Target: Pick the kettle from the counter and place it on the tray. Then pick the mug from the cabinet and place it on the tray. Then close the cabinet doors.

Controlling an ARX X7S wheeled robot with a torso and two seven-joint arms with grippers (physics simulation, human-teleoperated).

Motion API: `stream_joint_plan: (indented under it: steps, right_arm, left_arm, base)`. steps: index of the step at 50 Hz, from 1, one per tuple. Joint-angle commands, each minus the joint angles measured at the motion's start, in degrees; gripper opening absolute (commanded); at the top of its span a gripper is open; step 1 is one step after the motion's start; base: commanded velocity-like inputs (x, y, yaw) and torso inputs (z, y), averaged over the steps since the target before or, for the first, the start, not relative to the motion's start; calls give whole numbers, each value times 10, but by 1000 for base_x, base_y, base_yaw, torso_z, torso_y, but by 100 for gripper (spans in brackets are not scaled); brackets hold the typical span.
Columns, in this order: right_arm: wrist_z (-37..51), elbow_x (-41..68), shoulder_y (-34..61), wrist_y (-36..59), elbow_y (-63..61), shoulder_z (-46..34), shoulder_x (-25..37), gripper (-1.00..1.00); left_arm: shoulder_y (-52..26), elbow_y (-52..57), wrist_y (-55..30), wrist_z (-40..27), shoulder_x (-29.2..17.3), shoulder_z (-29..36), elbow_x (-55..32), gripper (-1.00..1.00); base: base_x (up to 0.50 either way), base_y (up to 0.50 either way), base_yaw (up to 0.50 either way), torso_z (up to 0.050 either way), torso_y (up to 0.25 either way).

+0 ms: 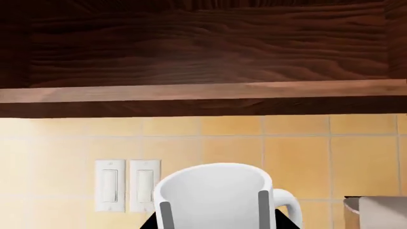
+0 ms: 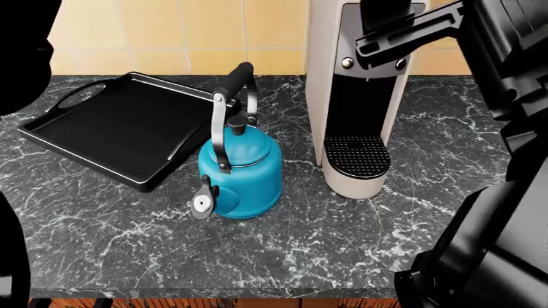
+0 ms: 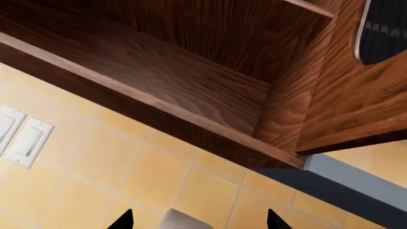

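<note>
1. Gripping the small white cylindrical mug (image 1: 219,198) around its body, the left gripper (image 1: 216,212) is closed on it, one finger at each side; the mug is held below the dark wooden cabinet (image 1: 203,47).
2. The squat bright blue kettle (image 2: 240,170) is seen on the dark marble counter (image 2: 342,244), just beside the black rectangular tray (image 2: 51,136), not on it.
3. The right gripper (image 3: 197,220) is spread wide, with nothing between its fingers.
4. A slip is judged possible if the hold loosens; the kettle could be knocked while the mug is lowered.
</note>
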Motion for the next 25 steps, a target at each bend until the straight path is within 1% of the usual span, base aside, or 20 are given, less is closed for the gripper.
stream_joint_plan:
  steps: [1,6,15,25]
  right_arm:
    - [16,18,-7,-7,3,4,0,100]
    - [28,33,-15,-20,8,13,-2,100]
    - [40,49,-19,-24,12,17,0,100]
    - [48,59,-28,-25,6,21,6,100]
  left_arm:
    - [52,-17,63,18,-14,16,38,-100]
    - [70,-15,81,23,-19,18,46,-100]
    - [75,-18,88,26,-21,20,49,-100]
    - [121,-34,123,34,-29,27,69,-100]
  base:
    - [0,0,0,0,0]
    - [0,0,0,0,2]
    - [0,0,0,0,0]
    - [0,0,0,0,1]
